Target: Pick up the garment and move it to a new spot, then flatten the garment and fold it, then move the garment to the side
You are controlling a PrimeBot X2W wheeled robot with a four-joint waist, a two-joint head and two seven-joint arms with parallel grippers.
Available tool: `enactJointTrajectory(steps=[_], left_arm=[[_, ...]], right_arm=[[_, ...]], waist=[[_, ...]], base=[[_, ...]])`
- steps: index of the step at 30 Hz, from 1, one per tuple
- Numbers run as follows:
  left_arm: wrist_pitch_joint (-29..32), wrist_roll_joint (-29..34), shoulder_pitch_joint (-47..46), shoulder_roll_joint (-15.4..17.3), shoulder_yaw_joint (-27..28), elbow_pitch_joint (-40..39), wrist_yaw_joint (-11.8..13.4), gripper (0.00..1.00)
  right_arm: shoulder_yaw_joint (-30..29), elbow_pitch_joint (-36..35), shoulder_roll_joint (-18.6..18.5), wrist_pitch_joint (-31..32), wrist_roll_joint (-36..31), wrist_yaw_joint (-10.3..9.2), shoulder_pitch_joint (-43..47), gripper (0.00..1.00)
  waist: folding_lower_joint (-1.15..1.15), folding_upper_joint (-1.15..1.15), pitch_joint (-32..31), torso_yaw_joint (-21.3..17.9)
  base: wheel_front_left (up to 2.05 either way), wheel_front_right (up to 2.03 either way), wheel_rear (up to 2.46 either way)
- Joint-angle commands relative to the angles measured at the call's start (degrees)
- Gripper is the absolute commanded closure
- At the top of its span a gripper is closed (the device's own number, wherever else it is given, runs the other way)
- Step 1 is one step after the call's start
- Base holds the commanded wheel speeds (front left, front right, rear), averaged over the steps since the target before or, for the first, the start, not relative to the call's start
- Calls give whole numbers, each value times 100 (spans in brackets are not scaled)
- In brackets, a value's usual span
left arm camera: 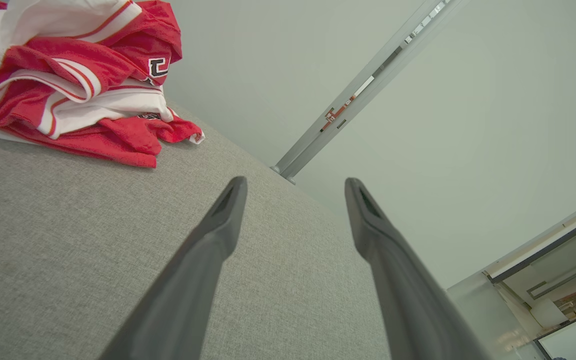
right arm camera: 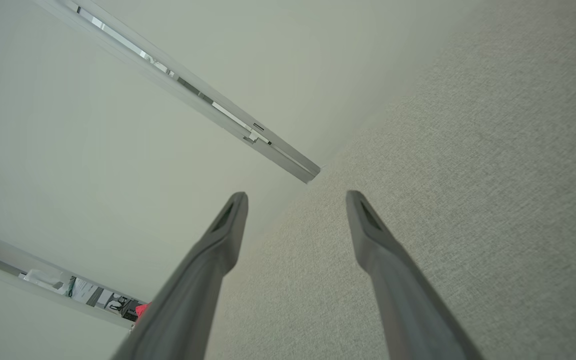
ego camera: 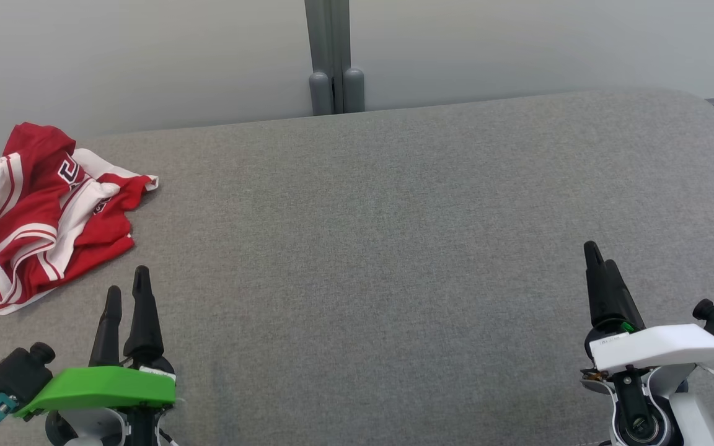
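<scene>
A crumpled red-and-white garment (ego camera: 41, 217) lies at the far left of the grey fabric-covered counter (ego camera: 394, 248), its left part running off the picture's edge. It is bunched in loose folds, with white striped bands and a dark letter patch showing on top.

Just on the near side of it, the left gripper (ego camera: 127, 280) sits over the counter's near left under a green cover. It points toward the far side and is clear of the cloth. In the left wrist view its two dark fingers (left arm camera: 208, 250) stand well apart with nothing between them, and the garment (left arm camera: 78, 85) lies ahead and off to one side.

At the far middle a grey post (ego camera: 332, 56) rises against the pale wall (ego camera: 146, 56) behind the counter's far edge.

At the near right, well apart from the garment, the right gripper (ego camera: 601, 256) sits under a white cover. In the right wrist view its fingers (right arm camera: 393, 270) are likewise spread wide and empty over bare grey fabric.
</scene>
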Motion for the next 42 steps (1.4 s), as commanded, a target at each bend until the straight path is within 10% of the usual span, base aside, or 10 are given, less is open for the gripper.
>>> enactJointTrajectory(steps=[1,42], left_arm=[[-63,271,-9,44,-15,-110,7,0],[-668,3276,19,91,-389,-156,73,0]], right_arm=[[26,-120,-36,-65,-187,2,-135,0],[208,-217,-53,-666,-2970,3,-120,0]], waist=[[0,0,3,-1],[0,0,65,27]], base=[[0,0,0],[0,0,0]])
